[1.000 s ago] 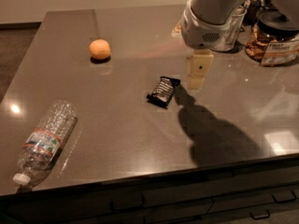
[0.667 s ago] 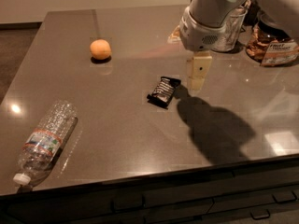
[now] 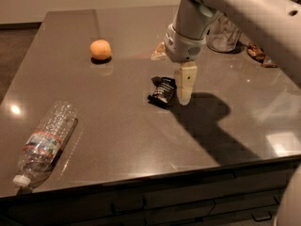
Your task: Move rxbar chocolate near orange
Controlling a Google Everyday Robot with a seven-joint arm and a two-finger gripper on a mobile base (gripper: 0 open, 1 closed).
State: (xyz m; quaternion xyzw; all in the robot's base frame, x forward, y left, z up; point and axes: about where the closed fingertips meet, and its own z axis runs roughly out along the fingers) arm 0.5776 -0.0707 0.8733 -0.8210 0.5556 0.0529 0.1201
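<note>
The gripper (image 3: 183,96) hovers just beside the rxbar chocolate (image 3: 162,92), probably lining up a grasp; whether it is open, I cannot tell. Next it must centre over the bar, well apart from the orange (image 3: 100,49).

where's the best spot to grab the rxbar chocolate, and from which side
Probably pinch the rxbar chocolate across its short width at mid-length, coming from straight above: it lies flat on the table. The gripper hangs just beside it.
</note>
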